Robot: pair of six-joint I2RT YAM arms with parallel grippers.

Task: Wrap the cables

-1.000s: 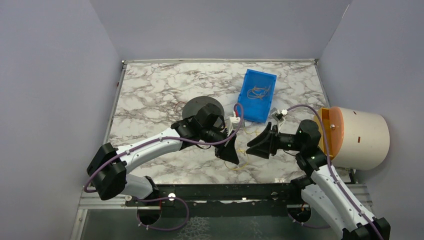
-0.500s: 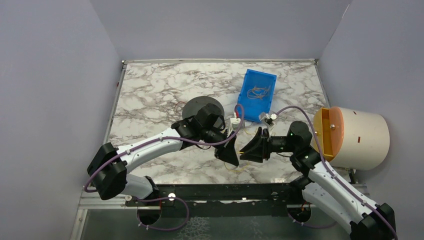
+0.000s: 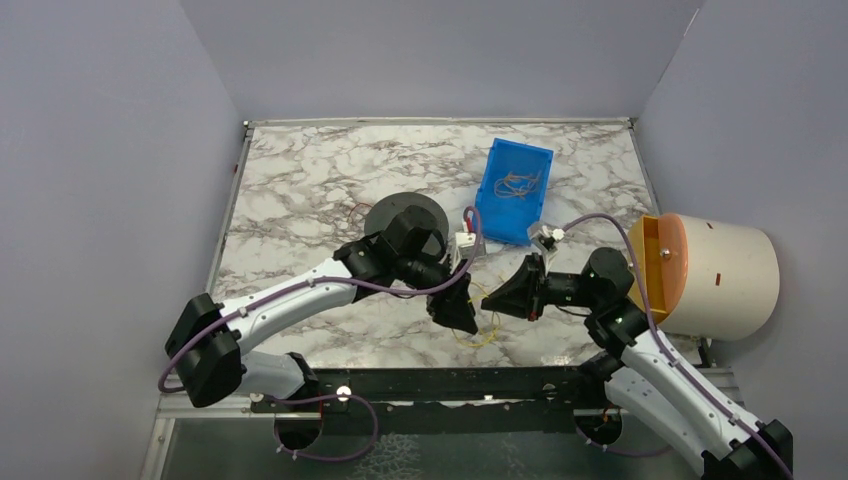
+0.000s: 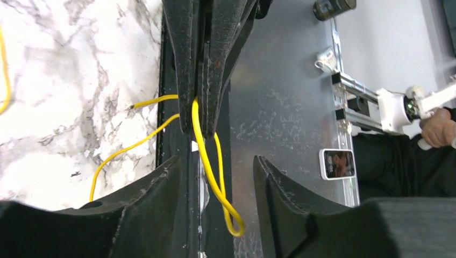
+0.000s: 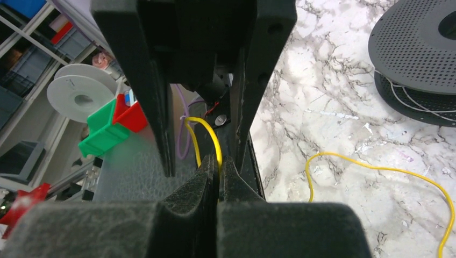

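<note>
Barely into wrapping: pinching thin yellow cable point(image 4: 197, 126) in right claw point(image 5: 218, 161), left claw point(image 4: 216, 160) spread around it, slack on marble table point(image 3: 300, 180).

L arm point(image 3: 300, 292) reaches toward 2 o'clock. L gripper point(image 3: 462, 314) points to 4 o'clock, jaws spread wide. R arm point(image 3: 655, 355) bends toward 10 o'clock. R gripper point(image 3: 489, 300) aims at 9 o'clock, facing L's gap, pinched on yellow cable point(image 4: 207, 161).
</note>
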